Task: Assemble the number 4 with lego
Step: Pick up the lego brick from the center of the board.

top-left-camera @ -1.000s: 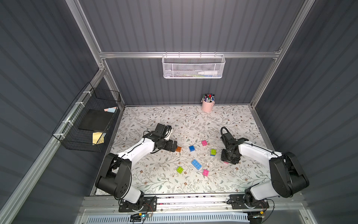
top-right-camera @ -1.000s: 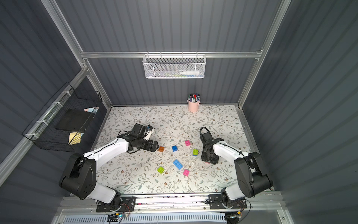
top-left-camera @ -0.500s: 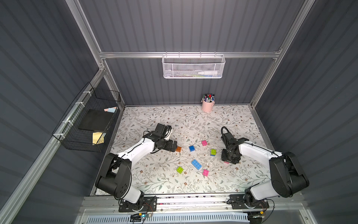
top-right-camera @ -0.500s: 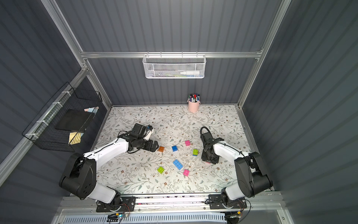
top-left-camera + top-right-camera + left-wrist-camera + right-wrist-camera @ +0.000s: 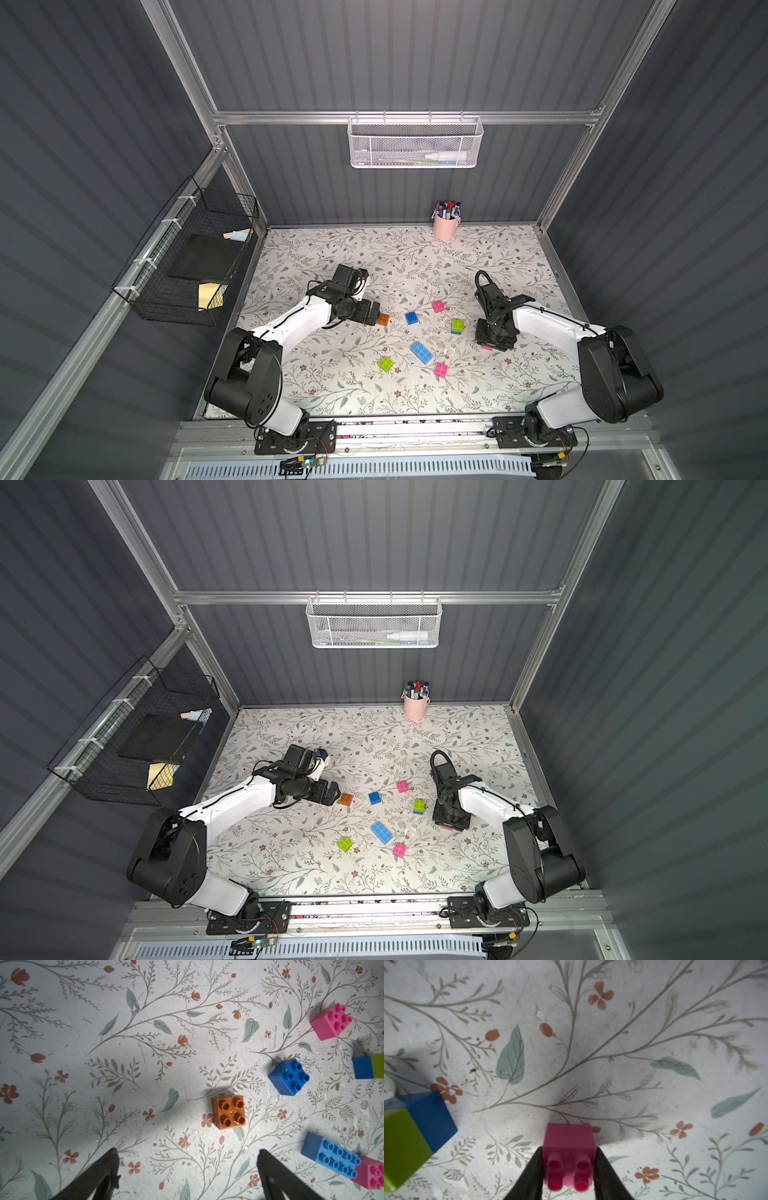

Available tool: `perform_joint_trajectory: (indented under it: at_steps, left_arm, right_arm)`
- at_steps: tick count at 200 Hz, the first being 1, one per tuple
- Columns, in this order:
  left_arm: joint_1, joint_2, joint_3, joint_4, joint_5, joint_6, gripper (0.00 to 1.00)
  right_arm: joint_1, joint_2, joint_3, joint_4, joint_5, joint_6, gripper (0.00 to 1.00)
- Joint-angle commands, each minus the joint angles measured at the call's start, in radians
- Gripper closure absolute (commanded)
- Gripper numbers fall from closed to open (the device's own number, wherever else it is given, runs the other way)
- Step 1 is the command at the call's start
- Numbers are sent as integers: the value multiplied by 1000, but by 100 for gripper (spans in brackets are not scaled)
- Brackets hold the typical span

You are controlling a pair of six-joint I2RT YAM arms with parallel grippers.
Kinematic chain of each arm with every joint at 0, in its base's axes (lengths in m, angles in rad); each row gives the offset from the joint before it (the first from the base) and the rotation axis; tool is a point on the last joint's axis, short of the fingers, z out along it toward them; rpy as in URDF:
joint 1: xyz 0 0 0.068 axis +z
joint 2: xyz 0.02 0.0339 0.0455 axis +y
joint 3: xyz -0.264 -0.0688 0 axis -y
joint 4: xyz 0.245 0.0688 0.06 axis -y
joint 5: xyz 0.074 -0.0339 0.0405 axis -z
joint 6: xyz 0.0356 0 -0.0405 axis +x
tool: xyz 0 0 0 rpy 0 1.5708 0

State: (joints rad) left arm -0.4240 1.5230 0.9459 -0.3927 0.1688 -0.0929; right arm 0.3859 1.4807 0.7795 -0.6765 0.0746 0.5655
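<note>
Pickup step: right gripper [image 5: 569, 1164] pinches pink brick [image 5: 569, 1138]; left gripper [image 5: 187, 1154] stands with jaws spread (orange brick [image 5: 383, 319] at its 3 o'clock). Next move probably calls for a straight lift.

You worked inside dark grey ribbed walls [image 5: 415, 62] on an aluminium frame [image 5: 291, 117]. Floral tabletop [image 5: 332, 257] filled lower centre, white mesh basket [image 5: 415, 145] upper centre, black wire basket [image 5: 166, 305] at left, pink pen cup [image 5: 444, 228] by the back wall.

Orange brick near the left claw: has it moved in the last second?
No. The orange brick lies just as far from the blue square brick as before.
</note>
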Motion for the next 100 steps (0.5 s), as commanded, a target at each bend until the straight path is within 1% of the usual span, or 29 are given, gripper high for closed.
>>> perform_joint_trajectory:
  at_steps: [1, 34, 62, 85, 100]
  left_arm:
    - [-6, -29, -16, -14, -14, 18, 1]
    - [-6, -29, -15, -17, -14, 18, 1]
    - [-6, -26, -15, -14, -7, 16, 0]
    - [-6, -23, -12, -10, -4, 14, 0]
    - [-5, -21, -11, -11, -3, 14, 1]
  right_arm:
    - [-4, 4, 17, -13, 1, -2, 66]
    - [-4, -32, 67, -68, -30, -20, 71]
    - [0, -69, 157, -112, -89, -58, 71]
    - [15, -48, 233, -138, -132, -88, 71]
    - [33, -21, 270, -157, -131, -99, 72]
